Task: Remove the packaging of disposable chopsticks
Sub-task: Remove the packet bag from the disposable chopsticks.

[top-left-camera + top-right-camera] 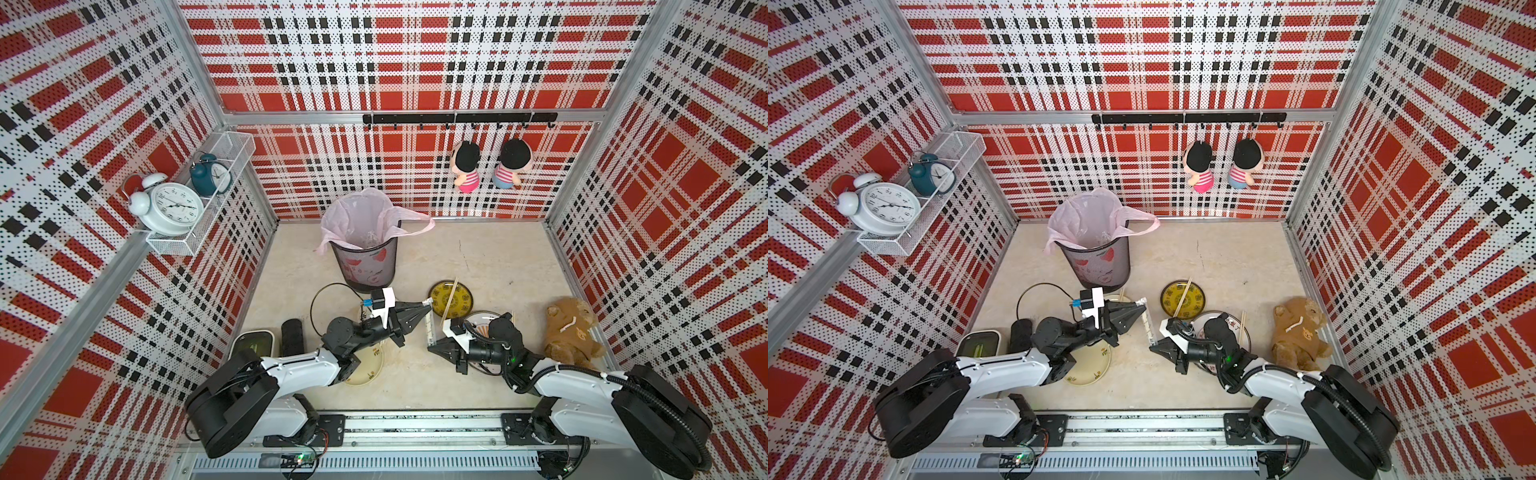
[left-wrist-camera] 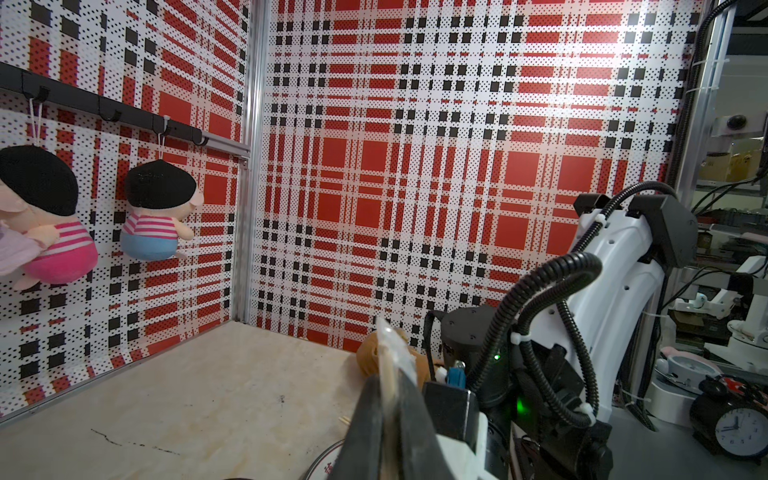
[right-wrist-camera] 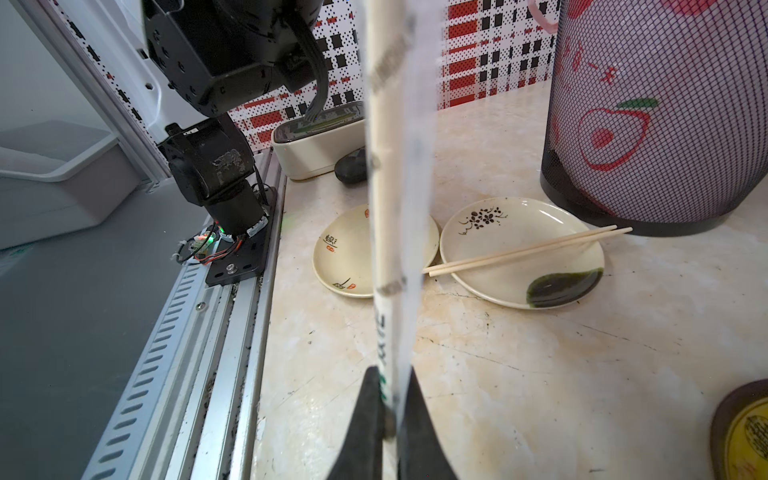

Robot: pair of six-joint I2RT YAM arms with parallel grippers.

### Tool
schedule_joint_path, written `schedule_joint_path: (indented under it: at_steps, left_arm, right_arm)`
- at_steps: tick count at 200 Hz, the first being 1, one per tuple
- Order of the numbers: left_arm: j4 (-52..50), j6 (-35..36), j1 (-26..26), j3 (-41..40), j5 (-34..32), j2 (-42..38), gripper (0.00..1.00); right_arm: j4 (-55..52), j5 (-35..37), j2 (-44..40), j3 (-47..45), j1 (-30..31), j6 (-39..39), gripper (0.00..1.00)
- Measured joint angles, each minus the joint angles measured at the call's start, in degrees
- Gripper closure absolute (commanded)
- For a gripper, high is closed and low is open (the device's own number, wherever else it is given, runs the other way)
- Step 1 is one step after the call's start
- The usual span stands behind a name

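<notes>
One wrapped pair of disposable chopsticks (image 3: 384,166) hangs above the table between my two grippers, still inside its clear packaging (image 1: 429,328) (image 1: 1147,324) (image 3: 417,166). My left gripper (image 1: 428,309) (image 1: 1144,303) (image 2: 390,386) is shut on the far end, where a tan stick (image 2: 388,365) and the plastic flap (image 2: 395,340) stick out past the jaws. My right gripper (image 1: 431,346) (image 1: 1152,347) (image 3: 392,386) is shut on the near end of the sleeve, at its green logo. Bare chopsticks lie across the yellow plate (image 1: 449,299) and across a white plate (image 3: 523,251).
A mesh bin (image 1: 365,257) with a pink bag stands behind the left gripper. A yellow plate (image 1: 461,299), a cream plate (image 1: 368,370) and a white plate (image 1: 478,318) under the right arm lie around. A brown teddy bear (image 1: 571,332) lies at the right wall.
</notes>
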Motion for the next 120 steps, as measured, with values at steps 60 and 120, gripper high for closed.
schedule_joint_path:
  at_steps: [60, 120]
  left_arm:
    - [1.99, -0.81, 0.22, -0.87, 0.28, 1.90, 0.92]
    - [4.24, -1.66, -0.55, -0.79, 0.07, 3.43, 0.93]
  right_arm:
    - [-2.16, 0.72, -2.34, 0.00, -0.02, 0.09, 1.00]
    - [-2.58, 1.57, -3.26, 0.00, -0.11, 0.02, 1.00]
